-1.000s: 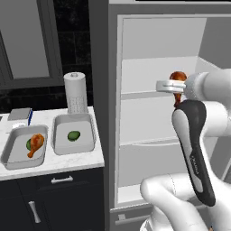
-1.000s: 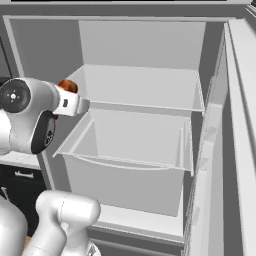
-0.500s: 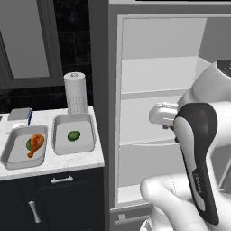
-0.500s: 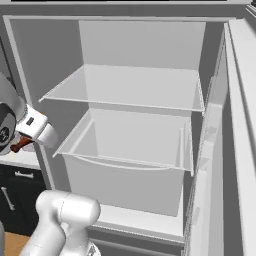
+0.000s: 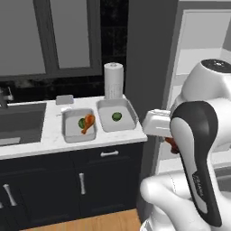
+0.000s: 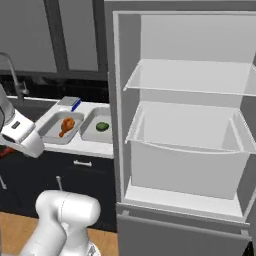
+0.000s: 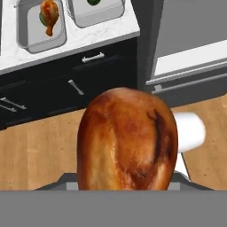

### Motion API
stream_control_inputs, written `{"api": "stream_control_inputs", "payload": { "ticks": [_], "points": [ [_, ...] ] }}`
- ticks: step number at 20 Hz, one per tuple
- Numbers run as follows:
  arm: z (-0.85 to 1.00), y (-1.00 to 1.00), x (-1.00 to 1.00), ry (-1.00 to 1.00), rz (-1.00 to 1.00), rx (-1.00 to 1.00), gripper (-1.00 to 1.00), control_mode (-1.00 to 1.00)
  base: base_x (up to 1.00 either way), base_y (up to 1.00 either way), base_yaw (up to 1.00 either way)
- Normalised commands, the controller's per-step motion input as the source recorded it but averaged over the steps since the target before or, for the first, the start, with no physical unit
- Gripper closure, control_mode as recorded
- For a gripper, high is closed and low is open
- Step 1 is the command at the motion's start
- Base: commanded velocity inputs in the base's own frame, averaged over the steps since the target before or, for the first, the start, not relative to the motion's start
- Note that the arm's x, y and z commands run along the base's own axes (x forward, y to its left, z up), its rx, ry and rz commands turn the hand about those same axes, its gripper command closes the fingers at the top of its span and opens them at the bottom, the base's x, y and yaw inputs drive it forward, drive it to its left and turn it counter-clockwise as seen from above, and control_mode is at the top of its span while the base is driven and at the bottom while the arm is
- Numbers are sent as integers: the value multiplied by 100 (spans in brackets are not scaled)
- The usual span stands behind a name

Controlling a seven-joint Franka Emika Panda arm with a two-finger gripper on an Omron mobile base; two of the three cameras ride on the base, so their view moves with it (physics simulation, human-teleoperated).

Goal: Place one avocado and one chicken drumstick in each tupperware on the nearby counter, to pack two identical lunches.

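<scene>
White marble counter (image 5: 49,137) runs along the left of the kitchen over dark cabinets (image 5: 67,180), with the open fridge (image 6: 190,130) standing to its right. On that counter sit my two tupperware side by side, touching or nearly so. In the left tupperware (image 5: 66,131) lie an avocado (image 5: 81,122) and a chicken drumstick (image 5: 88,122), the drumstick resting across the avocado. In the right tupperware (image 5: 104,122) a second avocado (image 5: 116,117) lies alone. Behind the right tub stands a paper towel roll (image 5: 113,80), and behind the left one a small flat grey box (image 5: 65,99). Farther left, the dark sink (image 5: 20,122) is sunk into the counter. My gripper (image 5: 170,143) hangs out in front of the fridge, off the counter's right end and well apart from both tubs. It is clamped on the other drumstick (image 7: 127,139), whose meaty end bulges up large in the hand view, above the wooden floor (image 7: 40,150). From the left base view a bit of orange-brown pokes out beside my wrist.
</scene>
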Motion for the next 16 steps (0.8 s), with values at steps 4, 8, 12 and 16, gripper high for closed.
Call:
{"api": "stream_control_inputs", "payload": {
  "ticks": [4,8,12,16],
  "points": [
    [0,0,0,0,0,0,100,100,97,100,-22],
    [0,0,0,0,0,0,100,100,100,96,-23],
    [0,0,0,0,0,0,100,100,100,4,-18],
    [-93,-100,86,21,-25,0,100,-100,0,0,0]
  ]
}}
